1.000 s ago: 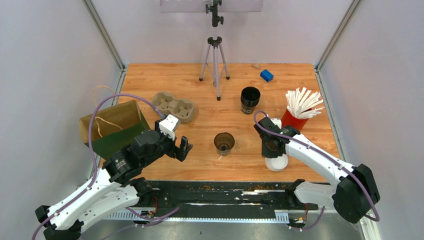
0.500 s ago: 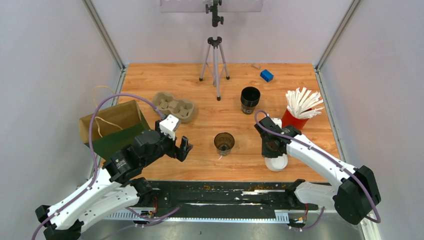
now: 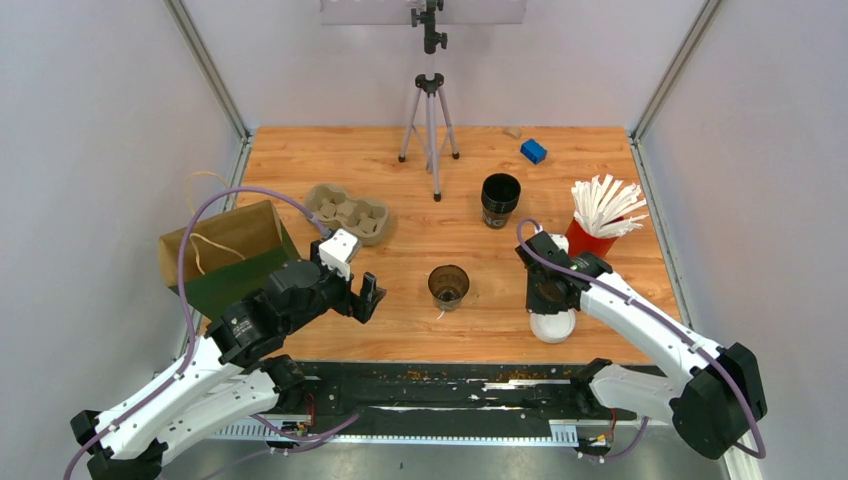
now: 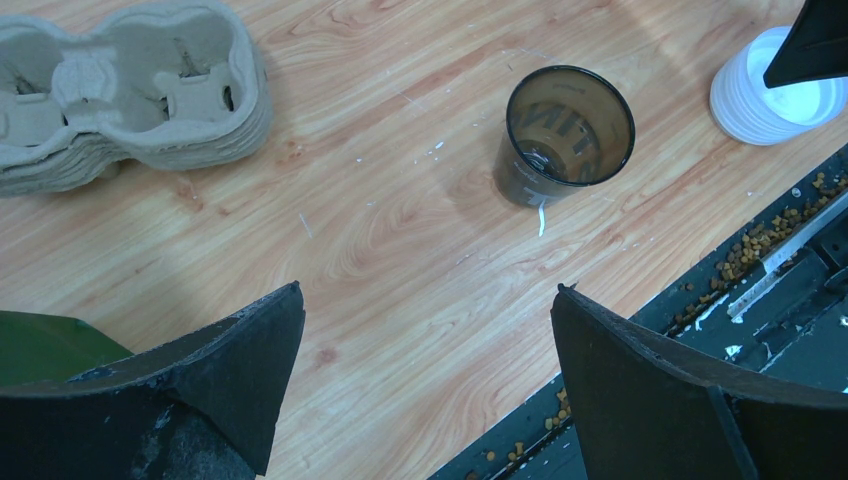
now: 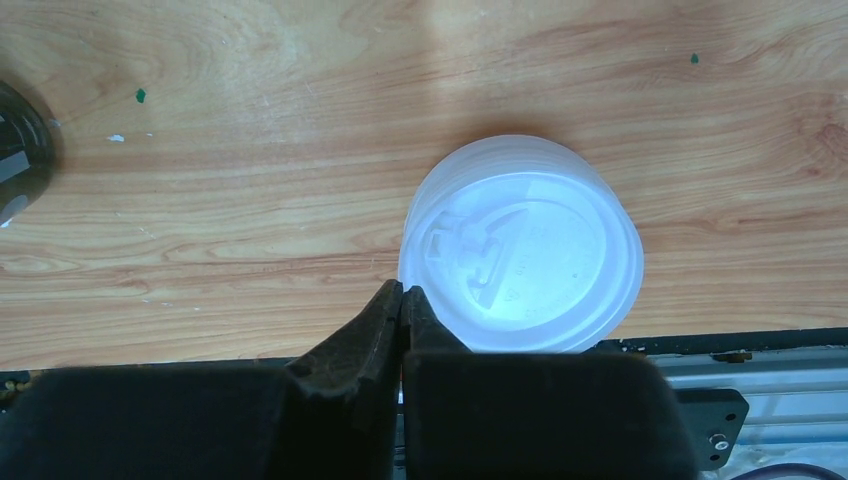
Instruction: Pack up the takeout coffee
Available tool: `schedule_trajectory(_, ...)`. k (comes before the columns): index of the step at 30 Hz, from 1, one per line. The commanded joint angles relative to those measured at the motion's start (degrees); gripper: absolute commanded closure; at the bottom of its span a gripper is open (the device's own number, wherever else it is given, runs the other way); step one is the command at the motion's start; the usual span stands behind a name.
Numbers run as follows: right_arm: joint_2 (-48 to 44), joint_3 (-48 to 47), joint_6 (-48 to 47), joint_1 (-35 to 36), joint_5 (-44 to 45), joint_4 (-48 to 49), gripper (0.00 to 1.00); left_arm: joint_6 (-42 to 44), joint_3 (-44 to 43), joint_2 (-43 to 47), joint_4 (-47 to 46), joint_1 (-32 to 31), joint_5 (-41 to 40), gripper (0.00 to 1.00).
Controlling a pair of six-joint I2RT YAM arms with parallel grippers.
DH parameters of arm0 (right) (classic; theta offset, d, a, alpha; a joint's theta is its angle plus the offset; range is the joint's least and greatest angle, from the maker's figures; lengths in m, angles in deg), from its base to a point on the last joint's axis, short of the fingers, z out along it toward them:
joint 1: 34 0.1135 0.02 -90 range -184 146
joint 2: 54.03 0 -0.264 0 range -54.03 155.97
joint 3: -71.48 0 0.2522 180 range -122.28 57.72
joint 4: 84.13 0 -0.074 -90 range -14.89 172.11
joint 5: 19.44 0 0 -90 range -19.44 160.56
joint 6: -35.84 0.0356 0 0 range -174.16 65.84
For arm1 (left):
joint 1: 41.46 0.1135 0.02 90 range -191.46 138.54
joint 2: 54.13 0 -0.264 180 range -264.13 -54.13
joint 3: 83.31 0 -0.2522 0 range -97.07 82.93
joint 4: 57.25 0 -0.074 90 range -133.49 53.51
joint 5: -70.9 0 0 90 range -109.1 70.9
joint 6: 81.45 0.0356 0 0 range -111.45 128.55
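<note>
1. The cup [image 3: 448,286] stands upright near the middle of the surface [image 3: 300,160], towards its near edge. It is dark outside, brown inside and open at the top.
2. A small white scrap [image 4: 541,218] lies on the wood just beside the cup's base.
3. To the cup's right, close to the near edge, sits a pile of white lids [image 3: 553,325], apart from the cup.
4. The right claw [image 3: 548,300] hangs over the lids with its fingers pressed flat together. The wrist view shows nothing between them. The closed tips sit at the left rim of the pile, and whether they touch it cannot be told.
5. The left claw [image 3: 365,298] hovers to the cup's left, clear of it. Its fingers are spread wide and hold nothing. In its wrist view the cup shows above the gap between them.
6. A grey pulp carrier [image 3: 347,212] lies behind the left claw with its wells facing up.
7. A green paper bag [image 3: 225,255] lies at the left edge, beside the left arm.
8. A taller black cup stack [image 3: 500,200] stands behind the cup, to its right.
9. A red holder [image 3: 590,238] full of white sticks stands to the right of that stack, just behind the right claw.
10. A blue block [image 3: 533,151] and a tripod [image 3: 430,120] are at the far side.
</note>
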Motion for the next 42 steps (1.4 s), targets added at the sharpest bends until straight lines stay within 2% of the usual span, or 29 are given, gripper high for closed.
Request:
schedule_trajectory(1,-1.94,-0.43,-0.11,-0.76,0.09,0.52,0.97,-0.15,-1.31,0.11,-0.64,-0.18,0.41,0.0)
schedule_trajectory(4,-2.48,0.0,0.26,-0.84,0.57,0.7,1.0,-0.22,-1.35,0.1,-0.52,-0.18,0.4,0.0)
schedule_trajectory(7,-1.89,-0.32,0.62,-0.84,0.46,0.45,0.92,-0.24,-1.29,0.12,-0.53,-0.18,0.42,0.0)
schedule_trajectory(15,0.59,0.25,0.38,-0.84,-1.37,2.21,0.85,-0.27,-1.45,0.04,-0.54,-0.18,0.49,0.0)
schedule_trajectory(29,3.37,1.55,0.11,-0.81,-0.05,3.33,0.85,-0.21,-1.3,0.03,-0.57,-0.18,0.51,0.0)
schedule_trajectory(36,3.16,1.94,-0.08,-0.8,-0.05,3.77,0.91,-0.24,-1.29,-0.02,-0.55,-0.18,0.51,0.0)
schedule_trajectory(42,3.04,1.9,0.13,-0.88,0.2,3.54,0.89,-0.3,-1.37,-0.15,-0.52,-0.18,0.49,0.0)
